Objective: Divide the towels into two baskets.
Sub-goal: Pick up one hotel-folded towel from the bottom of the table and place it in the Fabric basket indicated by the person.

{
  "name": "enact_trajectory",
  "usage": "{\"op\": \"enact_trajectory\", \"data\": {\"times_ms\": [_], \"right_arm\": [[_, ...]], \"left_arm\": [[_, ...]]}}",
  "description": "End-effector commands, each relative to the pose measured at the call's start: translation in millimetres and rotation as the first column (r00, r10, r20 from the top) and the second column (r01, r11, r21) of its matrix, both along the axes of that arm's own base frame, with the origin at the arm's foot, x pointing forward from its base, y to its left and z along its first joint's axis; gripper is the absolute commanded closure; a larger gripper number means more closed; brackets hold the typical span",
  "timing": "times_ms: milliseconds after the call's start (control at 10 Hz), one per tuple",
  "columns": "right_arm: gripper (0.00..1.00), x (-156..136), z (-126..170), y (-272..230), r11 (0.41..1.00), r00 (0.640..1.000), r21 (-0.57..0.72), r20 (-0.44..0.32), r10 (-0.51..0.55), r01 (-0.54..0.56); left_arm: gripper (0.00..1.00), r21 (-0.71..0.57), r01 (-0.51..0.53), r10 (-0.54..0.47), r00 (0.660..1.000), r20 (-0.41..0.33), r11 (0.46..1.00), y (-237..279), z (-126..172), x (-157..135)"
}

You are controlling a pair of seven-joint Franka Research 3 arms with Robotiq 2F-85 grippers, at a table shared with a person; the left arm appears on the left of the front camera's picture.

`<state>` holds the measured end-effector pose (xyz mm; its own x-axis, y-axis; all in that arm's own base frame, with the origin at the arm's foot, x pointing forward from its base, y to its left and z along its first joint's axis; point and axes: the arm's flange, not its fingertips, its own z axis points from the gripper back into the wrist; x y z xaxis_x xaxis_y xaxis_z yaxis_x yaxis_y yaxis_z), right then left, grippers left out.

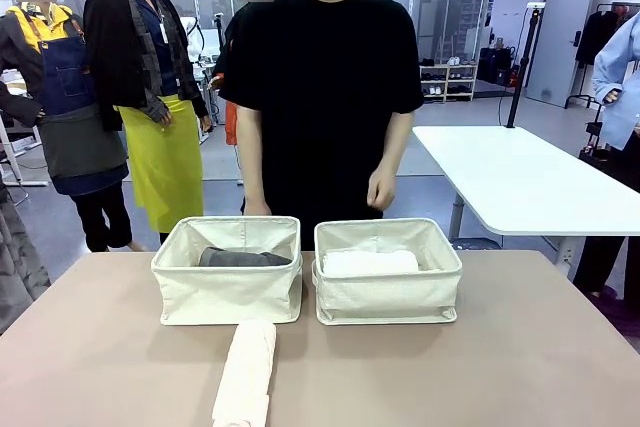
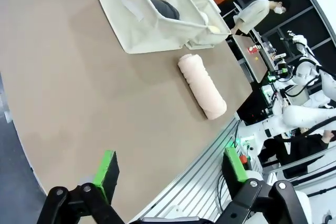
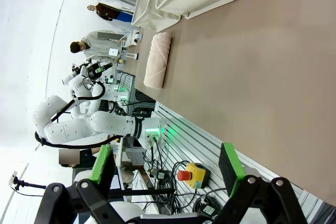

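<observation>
Two cream canvas baskets stand side by side at the table's far middle. The left basket (image 1: 228,287) holds the dark grey towel (image 1: 243,258). In the right basket (image 1: 388,292) lies the white towel (image 1: 370,262). The cream-peach towel (image 1: 247,372) lies on the table in front of the left basket, running toward the near edge; the same roll appears in the left wrist view (image 2: 202,86) and the right wrist view (image 3: 158,60). The pale yellow towel is hidden. My left gripper (image 2: 170,169) is open and empty above the near table edge. My right gripper (image 3: 165,163) is open and empty too.
A person in a black T-shirt (image 1: 320,97) stands right behind the baskets, hands hanging at the sides. The brown tabletop (image 1: 500,367) is bare on both sides of the towel. A white table (image 1: 520,182) stands at the back right.
</observation>
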<state>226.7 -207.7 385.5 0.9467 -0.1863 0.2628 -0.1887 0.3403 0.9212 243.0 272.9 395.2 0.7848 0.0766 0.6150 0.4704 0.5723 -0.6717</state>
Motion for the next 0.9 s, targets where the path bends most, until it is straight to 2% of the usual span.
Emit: {"op": "enact_trajectory", "data": {"times_ms": [0, 800], "right_arm": [[0.00, -1.4, 2.9, 0.5, 1.000, 1.000, 0.008, 0.016, -0.001, 0.001], [0.00, -1.4, 2.9, 0.5, 1.000, 1.000, 0.008, 0.016, -0.001, 0.001]], "left_arm": [[0.00, -0.004, 0.011, -0.011, 1.000, -0.010, 1.000, 0.8, 0.3, -6.0], [0.00, -0.004, 0.011, -0.011, 1.000, -0.010, 1.000, 0.8, 0.3, -6.0]]}}
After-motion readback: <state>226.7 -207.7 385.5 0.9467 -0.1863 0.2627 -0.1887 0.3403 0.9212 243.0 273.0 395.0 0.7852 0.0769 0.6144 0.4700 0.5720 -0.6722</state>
